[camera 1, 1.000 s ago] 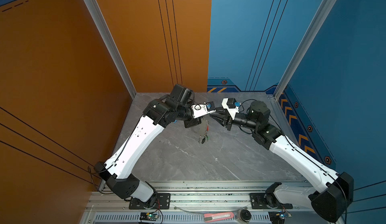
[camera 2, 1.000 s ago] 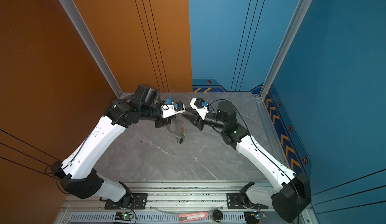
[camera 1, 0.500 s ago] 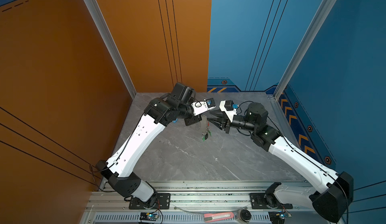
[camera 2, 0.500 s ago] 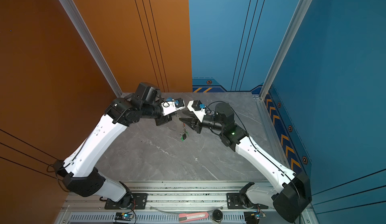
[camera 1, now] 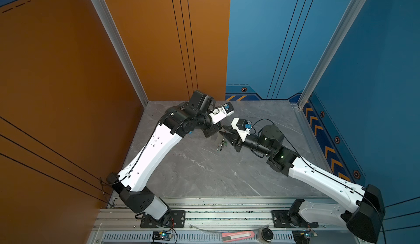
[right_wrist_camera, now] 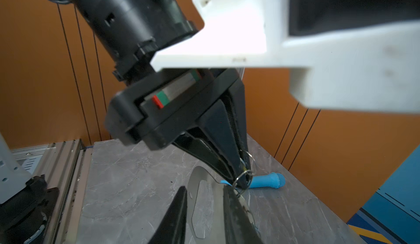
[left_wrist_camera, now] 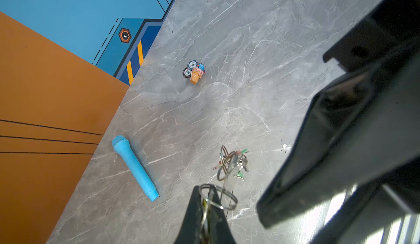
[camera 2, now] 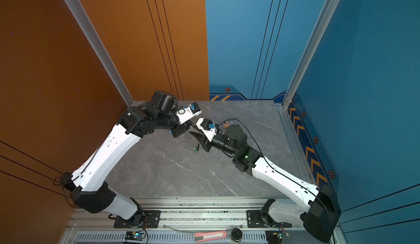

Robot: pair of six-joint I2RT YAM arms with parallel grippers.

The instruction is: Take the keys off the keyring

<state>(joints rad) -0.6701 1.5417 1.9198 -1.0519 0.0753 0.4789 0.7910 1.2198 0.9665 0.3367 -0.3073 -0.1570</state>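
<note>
My left gripper (left_wrist_camera: 205, 192) is shut on a silver split ring (left_wrist_camera: 219, 197) above the grey table. Below it dangles a bunch of rings and small keys (left_wrist_camera: 236, 163) with red and green tags, also seen in both top views (camera 1: 221, 144) (camera 2: 196, 146). In the right wrist view the keyring (right_wrist_camera: 193, 190), a flat grey oval loop, hangs from the left gripper (right_wrist_camera: 242, 183). My right gripper (right_wrist_camera: 204, 188) stands open with the loop between its fingers. One finger (right_wrist_camera: 238, 217) covers the loop's far side. I cannot tell whether they touch.
A light-blue tube (left_wrist_camera: 134, 167) lies on the table near the orange wall. A small cluster of dark discs and an orange cone (left_wrist_camera: 194, 71) sits toward the blue wall. The two grippers meet tip to tip mid-table (camera 1: 220, 131). A metal rail (camera 1: 216, 217) runs along the front edge.
My right gripper has come down and moved left, from level with the left gripper's tips to around the hanging loop. The left gripper has kept its hold on the ring.
</note>
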